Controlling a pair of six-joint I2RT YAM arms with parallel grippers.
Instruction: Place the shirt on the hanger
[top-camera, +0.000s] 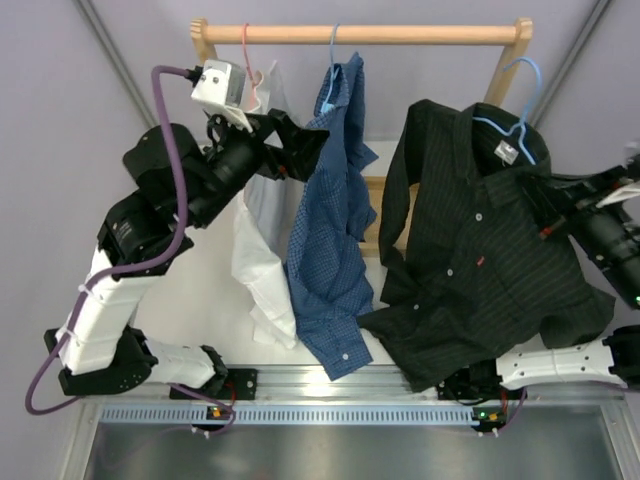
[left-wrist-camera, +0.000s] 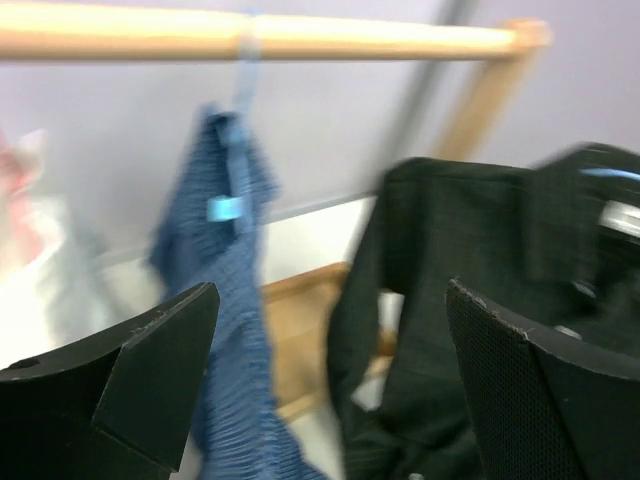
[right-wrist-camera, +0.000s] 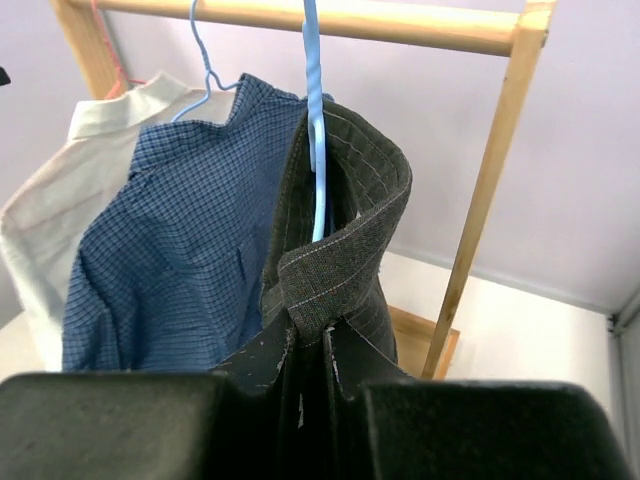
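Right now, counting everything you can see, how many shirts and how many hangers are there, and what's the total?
Shirts: 3 (white collared shirt, blue checked shirt, black pinstriped button-up shirt)
Hangers: 3 (pink wire hanger, light-blue wire hanger bearing the blue shirt, light-blue wire hanger in the black shirt)
Total: 6

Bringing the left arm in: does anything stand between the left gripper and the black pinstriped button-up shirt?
Yes: the blue checked shirt, hanging from the wooden rail, sits between the left gripper and the black pinstriped shirt.

The left arm (top-camera: 120, 290) and right arm (top-camera: 560, 362) are white-and-black, with a purple cable (top-camera: 180, 170) along the left.
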